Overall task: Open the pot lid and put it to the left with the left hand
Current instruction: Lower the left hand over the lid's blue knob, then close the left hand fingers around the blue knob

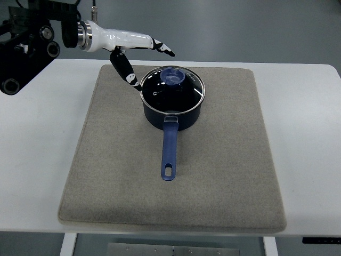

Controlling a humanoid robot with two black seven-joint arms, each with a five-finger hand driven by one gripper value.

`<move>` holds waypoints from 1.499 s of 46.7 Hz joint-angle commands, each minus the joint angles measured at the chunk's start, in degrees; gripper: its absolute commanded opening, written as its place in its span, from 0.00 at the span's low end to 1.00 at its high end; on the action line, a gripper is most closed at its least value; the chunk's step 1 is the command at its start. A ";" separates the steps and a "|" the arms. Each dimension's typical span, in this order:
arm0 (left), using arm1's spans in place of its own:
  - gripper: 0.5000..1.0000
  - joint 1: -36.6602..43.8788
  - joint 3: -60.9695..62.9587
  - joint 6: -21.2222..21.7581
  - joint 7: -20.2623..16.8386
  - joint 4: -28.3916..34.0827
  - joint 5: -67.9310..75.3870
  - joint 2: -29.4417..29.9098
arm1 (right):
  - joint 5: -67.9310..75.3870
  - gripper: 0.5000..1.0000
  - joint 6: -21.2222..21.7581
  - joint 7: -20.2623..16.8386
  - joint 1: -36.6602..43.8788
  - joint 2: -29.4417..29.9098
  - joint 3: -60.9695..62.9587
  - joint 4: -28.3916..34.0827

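We judge the task barely begun: the glass lid [172,89] sits seated on the blue saucepan [171,106], its blue knob [173,76] untouched, and every step remains, namely the grasp, the lift and the setting down to the left. Our left hand [139,53] hangs released, fingers spread and holding nothing; its thumb [125,69] slants down toward the pot's rim, close beside it, though we cannot tell whether it touches. The knob lies just right of and below the fingertips. The saucepan stands on the grey mat [224,176], its long axis running along the handle [169,152], which points away from the hand, straight toward our own side of the table [37,160]. We see no right hand.
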 commanded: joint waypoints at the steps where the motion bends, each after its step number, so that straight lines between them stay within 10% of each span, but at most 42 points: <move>1: 0.97 -0.57 3.32 2.52 0.39 0.37 0.17 -1.16 | 0.00 0.83 0.00 0.01 0.00 0.00 0.05 0.00; 25: 0.93 -4.00 7.28 8.15 1.09 5.38 0.35 -7.05 | 0.00 0.83 0.00 0.01 0.00 0.00 0.05 0.00; 70: 0.41 -4.88 8.77 8.60 1.09 7.23 2.46 -8.63 | 0.00 0.83 0.00 0.01 0.00 0.00 0.05 0.00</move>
